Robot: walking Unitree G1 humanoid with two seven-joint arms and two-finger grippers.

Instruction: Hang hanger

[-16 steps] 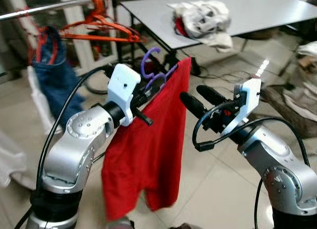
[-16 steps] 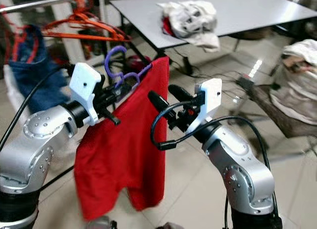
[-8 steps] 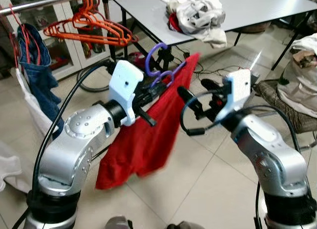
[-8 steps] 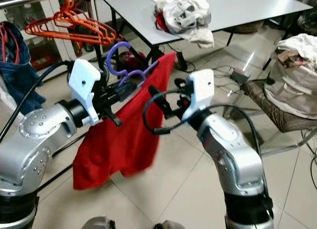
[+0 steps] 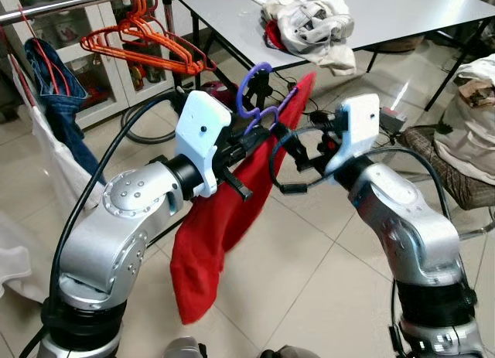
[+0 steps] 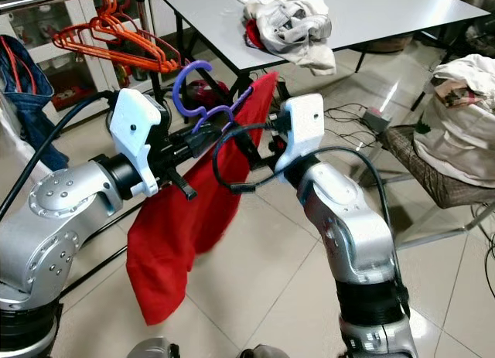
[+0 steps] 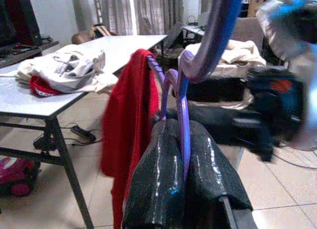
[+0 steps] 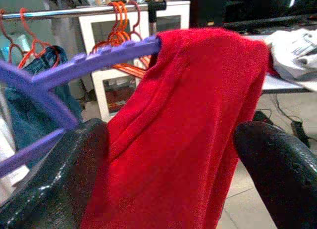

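Left wrist view: our left claw has its two black fingers pressed together on the purple hanger, which runs up between them.
Purple hanger: we hold it up in front of us, between our two arms, with its hook pointing up. It is not on the rail.
Red cloth: the red cloth is draped over the purple hanger and hangs down toward the floor.
Right claw: our right claw is open. One black finger is on each side of the red cloth, right by the hanger's purple bar. We cannot tell if the fingers touch the cloth.
Rail: a metal rail is up on our left, behind the left arm. Orange hangers hang on it, bunched together. A blue garment hangs on it too, further to the left.
Table: a grey table stands behind the hanger. A heap of pale clothes lies on it, with a bit of red showing in the heap.
Far right: a chair with more pale clothes piled on it stands well apart from us.
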